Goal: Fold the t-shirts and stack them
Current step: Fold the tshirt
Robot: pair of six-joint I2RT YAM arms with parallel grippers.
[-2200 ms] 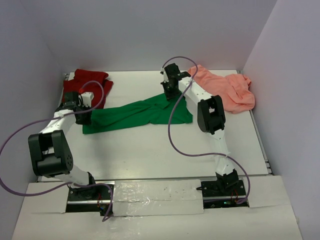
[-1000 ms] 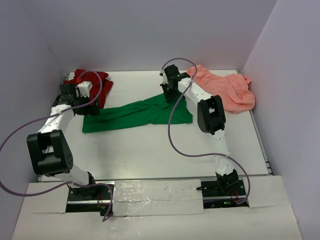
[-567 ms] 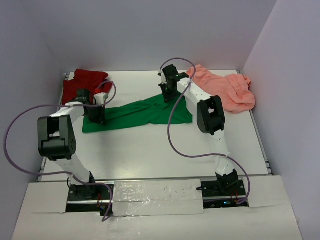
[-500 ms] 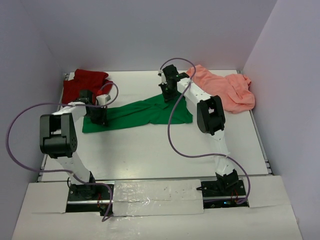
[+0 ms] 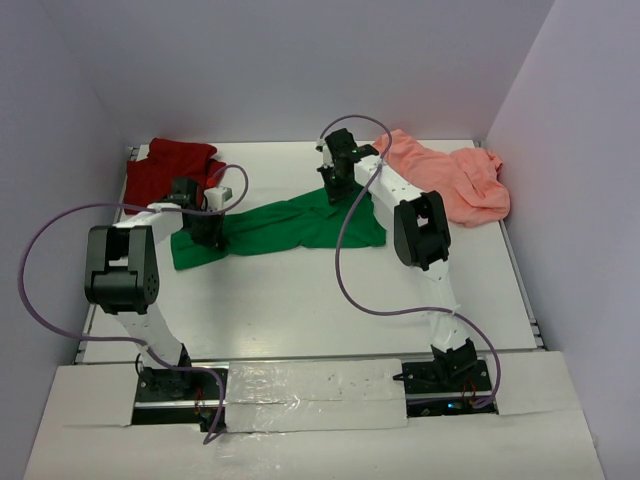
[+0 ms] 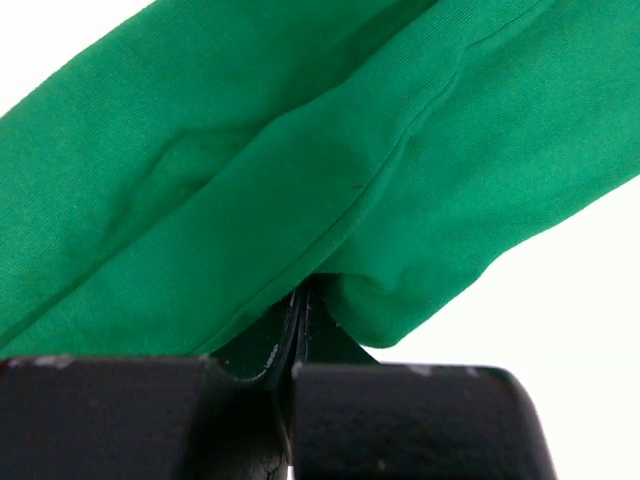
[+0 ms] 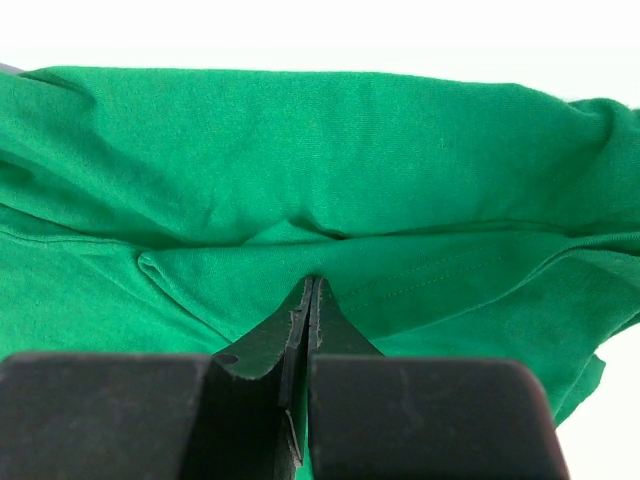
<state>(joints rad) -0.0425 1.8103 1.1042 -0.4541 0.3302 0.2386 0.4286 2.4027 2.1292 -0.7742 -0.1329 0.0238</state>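
At table centre, slightly toward the far side: one bright green soft cloth t-shirt (image 5: 290, 224), lying as a rumpled, half-gathered band that runs from near left to far right across the white tabletop (image 5: 300, 300). Its sleeves and hem cannot be told apart in the overhead view. Left gripper (image 5: 208, 232): set at the shirt's near-left end, jaws pressed together with a ridge of green cloth caught at their tips, as the left wrist view shows. Right gripper (image 5: 338, 190): set at the shirt's far edge toward the right, jaws likewise closed but empty, tips just over the same cloth. Far left corner: one dark red soft cloth t-shirt (image 5: 165, 168), heaped and unfolded, just beyond the left gripper and near the green shirt's end; whether they touch cannot be told. Far right corner: one salmon pink soft cloth t-shirt (image 5: 455, 182), also heaped and unfolded, apart from the green one. Step in hand, as judged: the opening stage of the task, spreading the green shirt out flat so it can be folded. No shirt is yet folded and no stack exists. Next move, as judged: take hold with the right gripper too and draw the two holds apart, or lift and re-lay, to take the slack and creases out of the band. The left pinch looks shallow, so the pull should be gentle enough that the cloth does not slip free. The left end should be kept off the red heap.
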